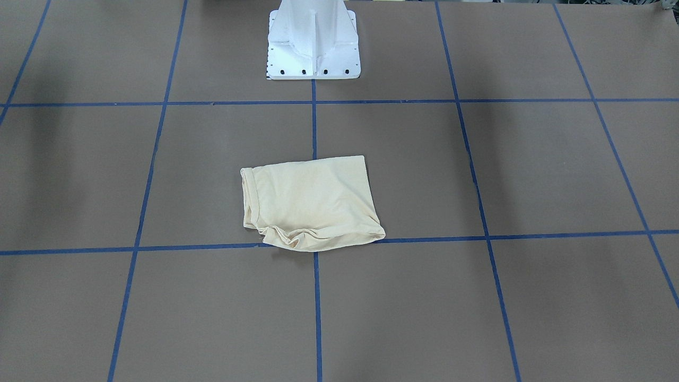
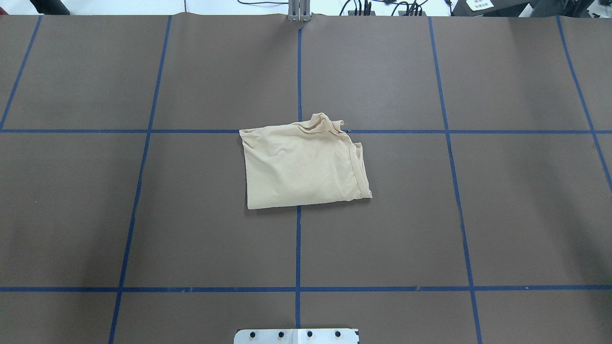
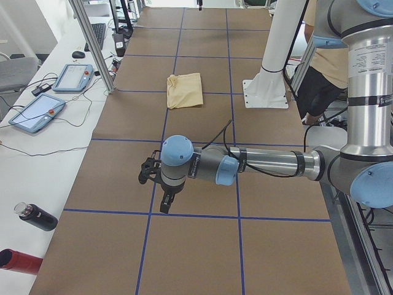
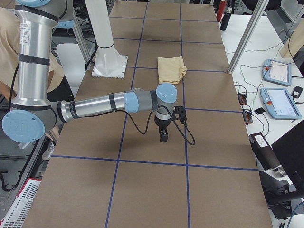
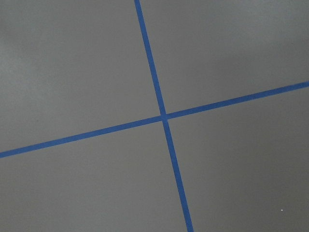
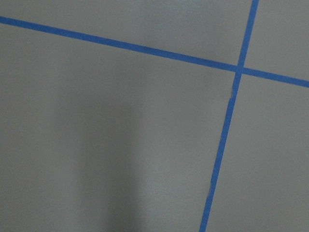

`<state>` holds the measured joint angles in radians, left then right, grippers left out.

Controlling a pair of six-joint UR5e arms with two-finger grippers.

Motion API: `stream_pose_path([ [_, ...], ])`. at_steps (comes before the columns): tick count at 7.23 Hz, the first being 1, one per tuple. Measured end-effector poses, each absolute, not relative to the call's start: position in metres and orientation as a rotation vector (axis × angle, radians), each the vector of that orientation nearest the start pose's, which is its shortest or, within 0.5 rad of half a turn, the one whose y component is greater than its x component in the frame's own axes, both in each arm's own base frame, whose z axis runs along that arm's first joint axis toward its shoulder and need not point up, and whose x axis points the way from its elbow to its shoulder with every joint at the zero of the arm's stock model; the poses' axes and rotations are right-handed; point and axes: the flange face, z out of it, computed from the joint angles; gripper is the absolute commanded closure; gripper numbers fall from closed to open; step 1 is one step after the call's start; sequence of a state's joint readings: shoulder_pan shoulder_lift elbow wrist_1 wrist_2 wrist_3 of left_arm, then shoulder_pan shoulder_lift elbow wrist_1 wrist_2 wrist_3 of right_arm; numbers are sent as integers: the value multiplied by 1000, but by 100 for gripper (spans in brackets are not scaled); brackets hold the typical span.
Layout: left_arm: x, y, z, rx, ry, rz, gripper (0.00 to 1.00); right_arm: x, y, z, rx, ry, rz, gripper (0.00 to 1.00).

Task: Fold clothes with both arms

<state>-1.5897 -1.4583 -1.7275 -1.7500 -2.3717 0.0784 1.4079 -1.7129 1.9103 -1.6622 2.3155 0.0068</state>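
Note:
The clothes, one pale cream-yellow shirt [image 1: 310,204] [image 2: 303,165], lie folded into a compact rectangle at the table's middle, with bunched fabric along the edge away from the robot's base. No print shows. The shirt also appears small in the side views [image 3: 185,90] [image 4: 171,69]. My left gripper [image 3: 155,190] hangs above bare table far from the shirt, toward the table's left end; I cannot tell if it is open or shut. My right gripper [image 4: 173,127] hovers likewise toward the right end; its state I cannot tell. Both wrist views show only brown table and blue tape.
The white pedestal base [image 1: 313,42] stands behind the shirt. Blue tape lines grid the brown table [image 2: 143,215]. Beside the table lie teach pendants [image 3: 73,77] [image 4: 278,71] and bottles [image 3: 37,216]. A person [image 3: 325,55] stands by the robot.

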Motion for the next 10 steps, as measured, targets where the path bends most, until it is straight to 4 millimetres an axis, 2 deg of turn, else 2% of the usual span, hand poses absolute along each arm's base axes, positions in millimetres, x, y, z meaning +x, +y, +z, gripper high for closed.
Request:
stream_pose_path([
  [2, -69, -448, 614, 250, 805, 149, 0, 1, -434, 588, 12, -741, -168, 0],
  [4, -69, -447, 610, 264, 806, 154, 0, 8, -435, 596, 14, -684, -159, 0],
  [10, -69, -446, 609, 269, 807, 155, 0, 13, -440, 591, 38, -629, -162, 0],
])
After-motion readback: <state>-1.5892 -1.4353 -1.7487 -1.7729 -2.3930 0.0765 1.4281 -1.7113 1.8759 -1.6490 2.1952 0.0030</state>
